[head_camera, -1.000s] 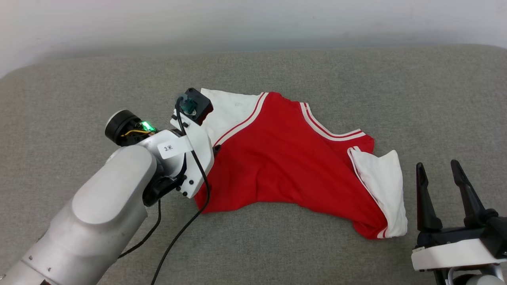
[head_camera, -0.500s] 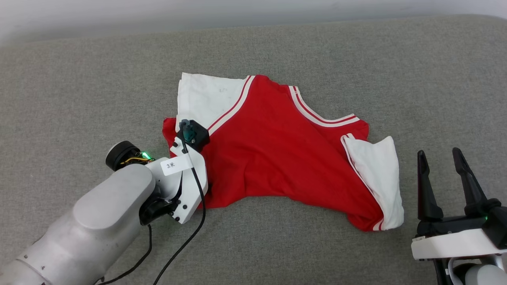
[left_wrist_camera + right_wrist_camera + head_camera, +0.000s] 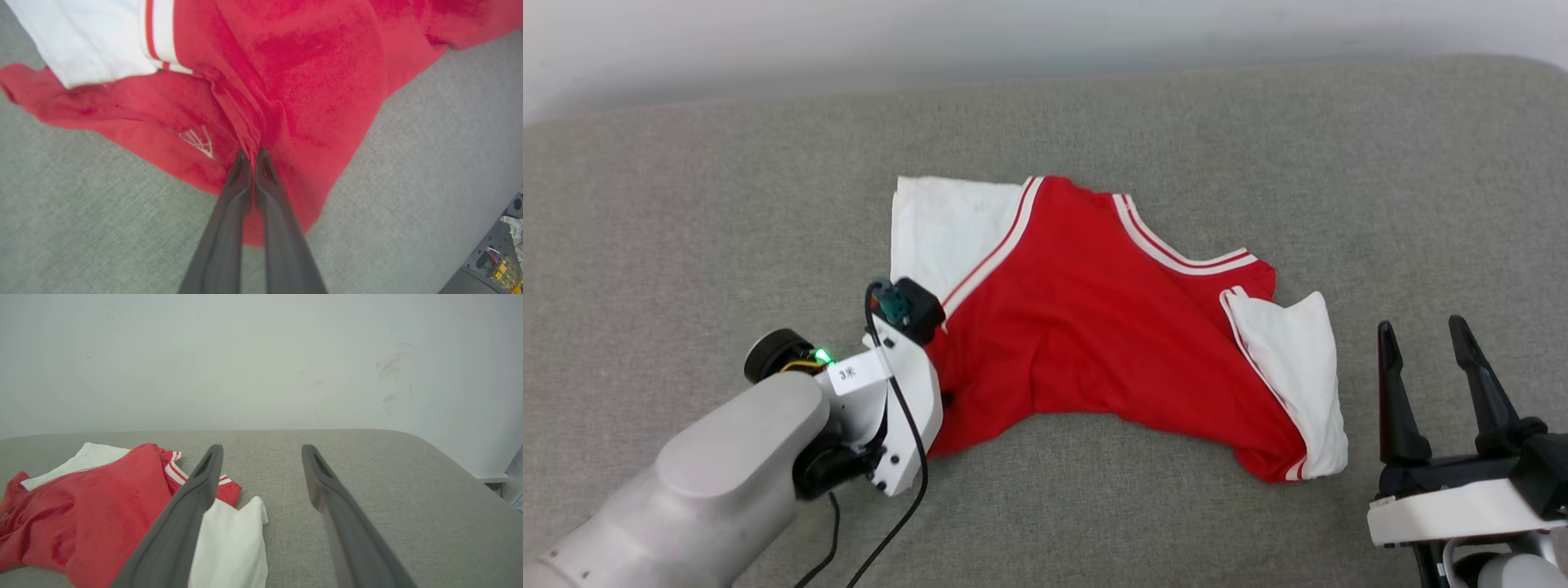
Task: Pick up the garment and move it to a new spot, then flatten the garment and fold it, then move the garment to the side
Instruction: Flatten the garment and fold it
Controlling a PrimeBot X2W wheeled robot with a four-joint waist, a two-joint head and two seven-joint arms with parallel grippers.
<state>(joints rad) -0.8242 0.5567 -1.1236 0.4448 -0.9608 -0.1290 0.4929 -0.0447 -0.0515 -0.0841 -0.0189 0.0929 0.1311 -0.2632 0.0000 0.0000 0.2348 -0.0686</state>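
The left end effector (image 3: 253, 153) has dropped from over the white left sleeve (image 3: 939, 229) a second ago to the lower left edge of the red jersey-style T-shirt with white short sleeves (image 3: 1094, 343). Its two dark fingers are now pressed together, pinching a ridge of red cloth that bunches upward between the tips. That reads as a grasp for the flattening step, pulling the garment's lower left part to spread it. The flattening itself is not yet done, since the shirt lies rumpled across the middle of the grey fabric-covered worktop (image 3: 686, 204).

The pinch sits just inside the red hem, below the white left sleeve and beside a small white emblem (image 3: 198, 141). The right end effector (image 3: 1420, 325) hovers with its fingers spread and empty, near the other white sleeve (image 3: 1298, 367) but apart from it.
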